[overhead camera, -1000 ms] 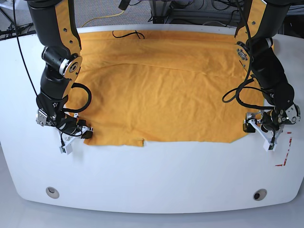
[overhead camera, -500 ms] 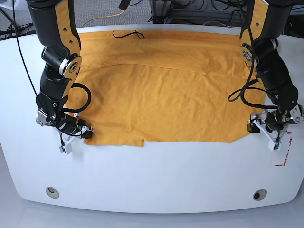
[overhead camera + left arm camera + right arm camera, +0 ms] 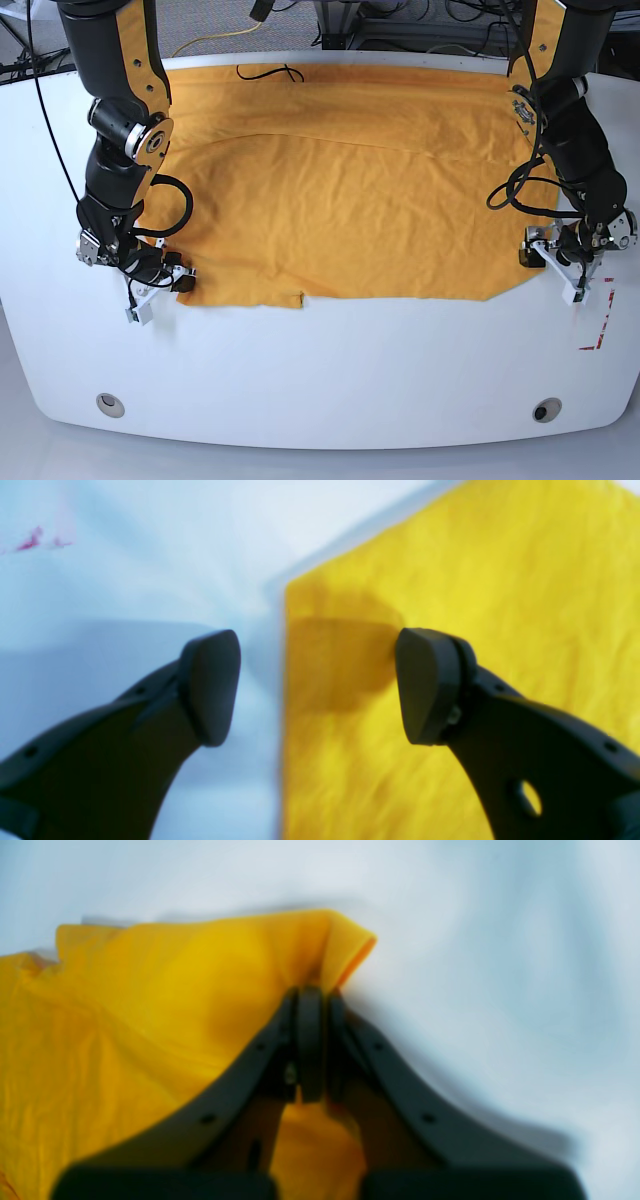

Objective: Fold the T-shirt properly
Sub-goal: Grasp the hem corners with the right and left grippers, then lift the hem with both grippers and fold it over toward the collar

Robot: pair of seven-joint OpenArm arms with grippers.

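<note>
T-shirt (image 3: 450,630) edge between open left gripper (image 3: 315,685) fingers

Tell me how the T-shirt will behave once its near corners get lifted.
The T-shirt looks floppy: wrinkled, lying flat, so it will likely sag. Where the right claw pinches it, the corner bunches, so it is probably thin and light. The left claw is open astride its edge.

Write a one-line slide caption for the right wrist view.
Right end effector shut on a corner of the orange-yellow T-shirt, lifted slightly off the white table.
</note>
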